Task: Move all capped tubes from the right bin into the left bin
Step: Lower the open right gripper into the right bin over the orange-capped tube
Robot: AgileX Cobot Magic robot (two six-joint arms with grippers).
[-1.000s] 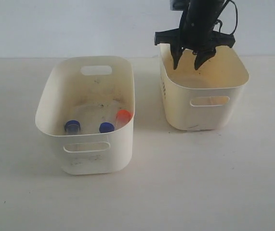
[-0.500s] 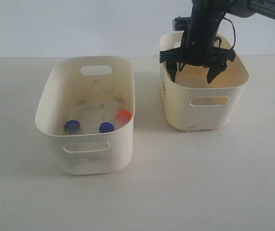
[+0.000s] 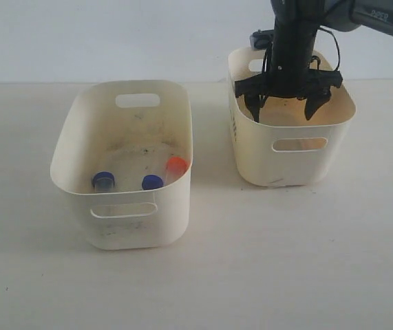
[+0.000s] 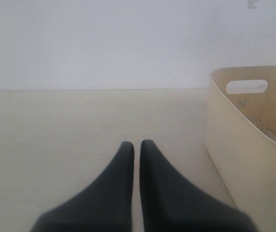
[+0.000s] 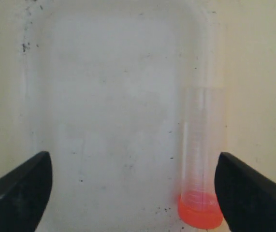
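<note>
Right claw (image 3: 284, 111) hangs with its fingers spread wide inside the mouth of the right bin (image 3: 299, 165), the yellowish-stained cream bin that stands near the far edge of the bench (image 3: 251, 261), toward its right end. In the right wrist view, one clear capped tube with an orange-red cap (image 5: 200, 193) lies on this bin's floor between the two spread fingers, close to one of them and well apart from the other; whether that finger touches it cannot be told. The left bin (image 3: 72, 130), cream with dark smears on its floor, sits nearer the middle of the bench and closer to the front edge. Three capped tubes are in it by its front wall: two with blue caps (image 3: 103, 180) (image 3: 152, 182) and one with an orange-red cap (image 3: 176, 165) against the right wall. Left claw (image 4: 137, 145) has its fingers pressed together, empty, low over bare bench beside the left bin.
</note>
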